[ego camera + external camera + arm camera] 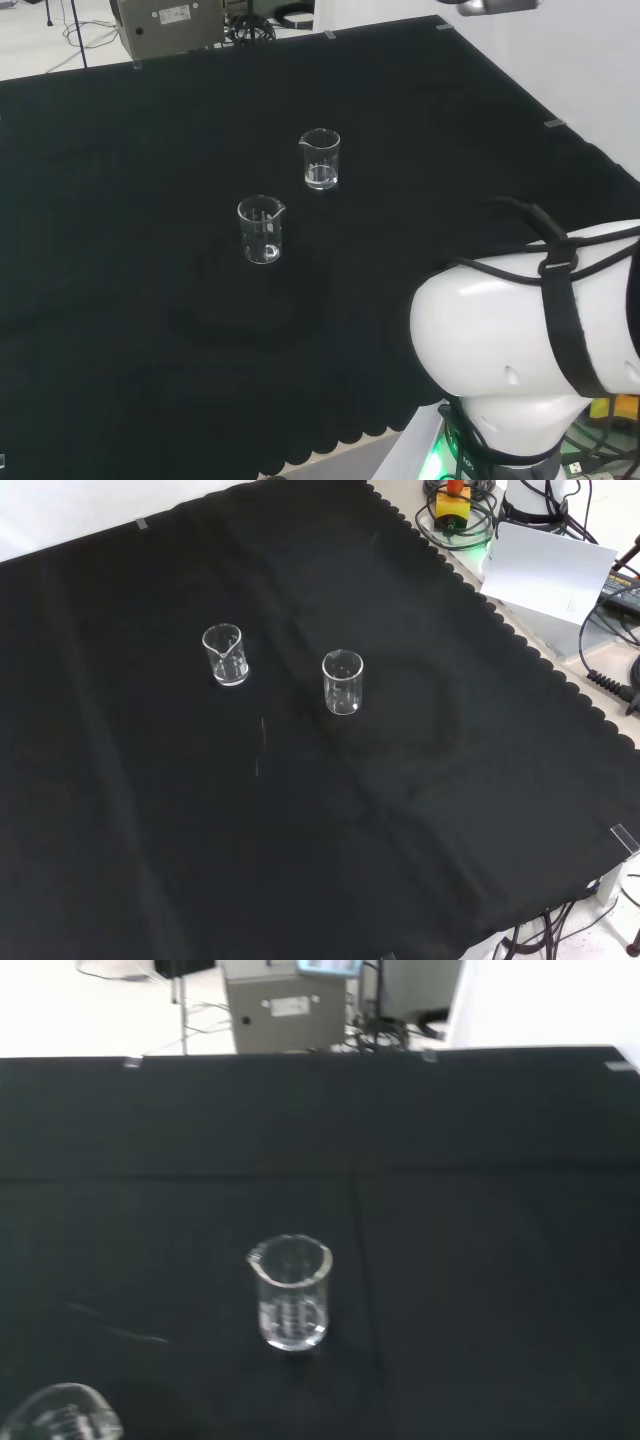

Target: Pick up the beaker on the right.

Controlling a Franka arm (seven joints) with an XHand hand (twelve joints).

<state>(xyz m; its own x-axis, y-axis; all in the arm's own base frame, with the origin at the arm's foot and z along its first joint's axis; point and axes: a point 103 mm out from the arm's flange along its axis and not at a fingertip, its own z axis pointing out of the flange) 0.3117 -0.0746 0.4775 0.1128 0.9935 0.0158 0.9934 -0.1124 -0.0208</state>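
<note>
Standing upright on the black cloth surface: two clear glass beakers, well apart from each other, nothing touching either.

Head view: right-hand beaker sits farther back and to the right; the other beaker nearer and to the left of it. Spout of the right-hand one points left, rim open upward. Both look empty, though clear glass makes that hard to confirm. White arm link bulks at lower right, wrapped with black cable straps, well apart from both beakers.

Front view: the same two pieces side by side near the cloth's middle; right-hand beaker of the head view appears at left, the other at right. Scalloped cloth edge runs along the right side; a white sheet and cables lie beyond it, off the cloth.

Wrist view: one beaker stands in open cloth ahead of the camera, spout visible on its rim; the rim of a second shows at the picture's edge. Grey equipment box stands beyond the far cloth edge.

Hand: cannot tell its state or how it lies relative to the beaker. Target beaker rests untouched on the surface, not lifted.
</note>
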